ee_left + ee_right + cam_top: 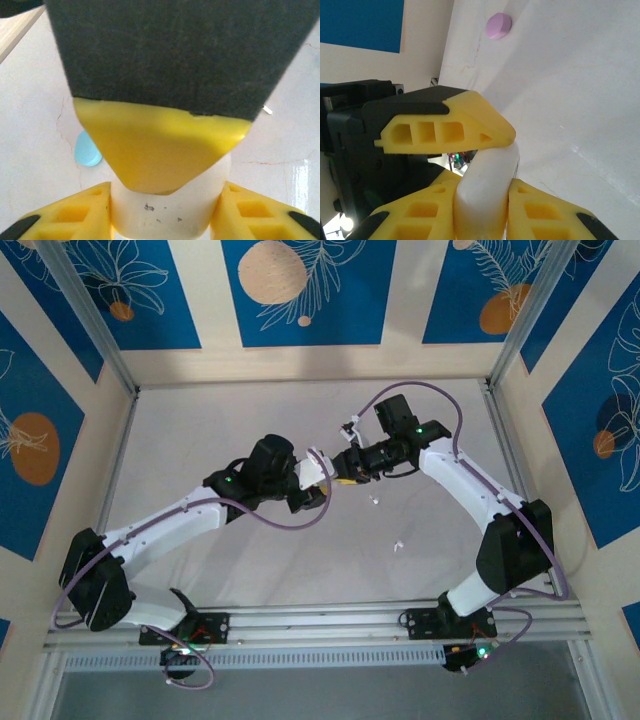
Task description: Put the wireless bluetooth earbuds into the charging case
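The white charging case (160, 217) sits in both claws at once, above the middle of the surface (250, 570). The left claw (165, 192) is part-way open, with a yellow finger pressed to each narrow side of the case. The right claw (485, 181) is nearly closed, and its two fingers pinch the case across its thin edge. In the left wrist view, one finger of the right claw lies over the top of the case and hides most of it. In the right wrist view, a left finger touches the case from above.

Two tiny white bits, apparently earbuds, lie loose on the surface and apart from both claws. One earbud (373, 502) is near the claws, on the side toward the near edge. The second earbud (397, 546) lies closer to the near edge, right of centre. A light blue piece (88, 150) lies on the surface below the left claw, half hidden by the finger. I cannot tell whether it is an earbud or a case. A purple oval piece (498, 25) lies on the surface beyond the right claw.

The surface is off-white with hairline cracks. Metal posts (95, 325) stand at its far corners. The walls carry blue panels (300, 290) with white leaf drawings and orange circles, set between beige strips.
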Robot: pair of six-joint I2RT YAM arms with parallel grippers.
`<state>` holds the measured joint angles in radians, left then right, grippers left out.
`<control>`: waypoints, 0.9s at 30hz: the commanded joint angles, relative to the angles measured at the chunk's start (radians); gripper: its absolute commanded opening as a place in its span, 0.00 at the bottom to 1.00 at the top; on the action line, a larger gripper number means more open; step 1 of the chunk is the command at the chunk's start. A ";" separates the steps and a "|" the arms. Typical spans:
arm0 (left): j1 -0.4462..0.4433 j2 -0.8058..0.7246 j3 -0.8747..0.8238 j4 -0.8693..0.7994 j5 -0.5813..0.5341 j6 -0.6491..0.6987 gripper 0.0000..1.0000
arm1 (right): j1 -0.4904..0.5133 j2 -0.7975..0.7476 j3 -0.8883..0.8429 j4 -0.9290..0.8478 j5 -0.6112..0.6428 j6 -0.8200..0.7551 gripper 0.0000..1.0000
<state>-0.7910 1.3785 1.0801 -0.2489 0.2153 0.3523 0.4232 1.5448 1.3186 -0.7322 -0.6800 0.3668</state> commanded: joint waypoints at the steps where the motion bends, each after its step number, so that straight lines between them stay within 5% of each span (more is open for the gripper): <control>1: -0.012 -0.009 0.023 0.042 -0.002 0.007 0.54 | -0.011 -0.023 0.013 0.005 -0.023 -0.014 0.20; 4: -0.011 -0.034 -0.005 0.086 -0.004 -0.014 0.75 | -0.044 -0.054 -0.024 0.081 -0.075 0.023 0.19; 8: 0.005 -0.100 -0.077 0.203 0.027 -0.070 0.86 | -0.097 -0.101 -0.082 0.205 -0.144 0.055 0.17; 17: 0.188 -0.140 -0.192 0.611 0.400 -0.529 0.81 | -0.196 -0.246 -0.229 0.577 -0.278 0.067 0.17; 24: 0.199 -0.015 -0.081 0.704 0.601 -0.712 0.73 | -0.196 -0.369 -0.317 0.811 -0.280 -0.017 0.17; 27: 0.198 0.027 -0.068 0.864 0.650 -0.835 0.73 | -0.198 -0.395 -0.333 0.860 -0.270 -0.037 0.17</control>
<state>-0.5938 1.3811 0.9718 0.4294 0.7395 -0.3244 0.2276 1.1748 1.0084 0.0074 -0.9291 0.3794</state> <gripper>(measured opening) 0.728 0.220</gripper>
